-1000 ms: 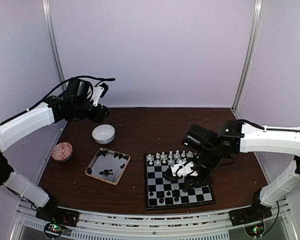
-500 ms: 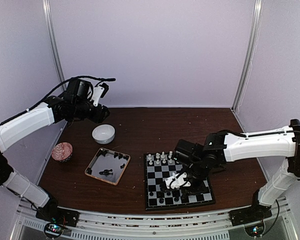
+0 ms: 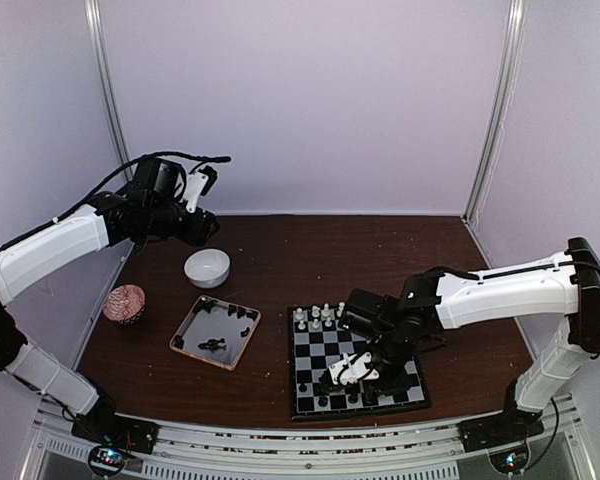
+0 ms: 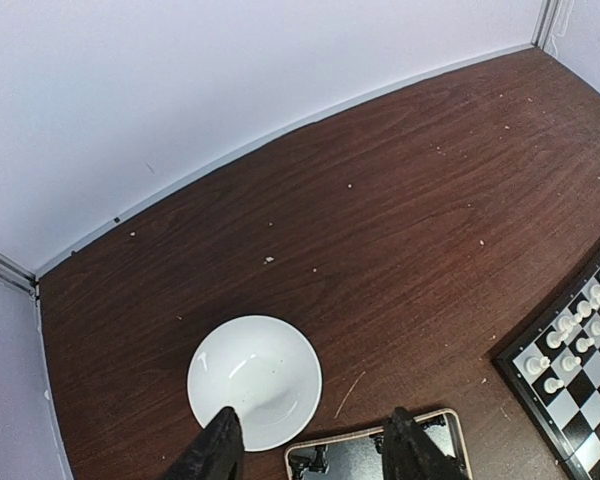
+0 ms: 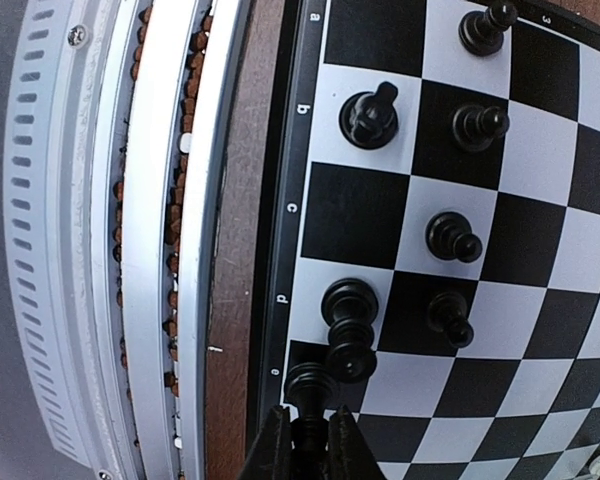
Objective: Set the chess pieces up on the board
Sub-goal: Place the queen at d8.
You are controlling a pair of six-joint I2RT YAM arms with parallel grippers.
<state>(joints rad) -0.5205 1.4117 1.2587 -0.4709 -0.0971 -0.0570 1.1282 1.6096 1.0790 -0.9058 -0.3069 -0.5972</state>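
Observation:
The chessboard (image 3: 315, 352) lies at the table's near middle, with white pieces (image 3: 318, 317) along its far edge and black pieces (image 3: 322, 401) near its front edge. My right gripper (image 3: 338, 378) hangs low over the board's front rows, shut on a black chess piece (image 5: 313, 393) held over a square at the board's edge, beside another black piece (image 5: 349, 318). Several black pieces (image 5: 452, 236) stand on nearby squares. My left gripper (image 4: 313, 450) is open and empty, high above the white bowl (image 4: 254, 380) and the tray (image 4: 375, 456).
A wood-rimmed tray (image 3: 190, 326) with a few black pieces (image 3: 213, 346) sits left of the board. A white bowl (image 3: 207, 267) stands behind it, a pink cupcake-like object (image 3: 125, 303) at the far left. A metal rail (image 5: 150, 240) runs along the table's near edge.
My right gripper has moved down, lowering the black piece over the front rows. The left arm has not moved.

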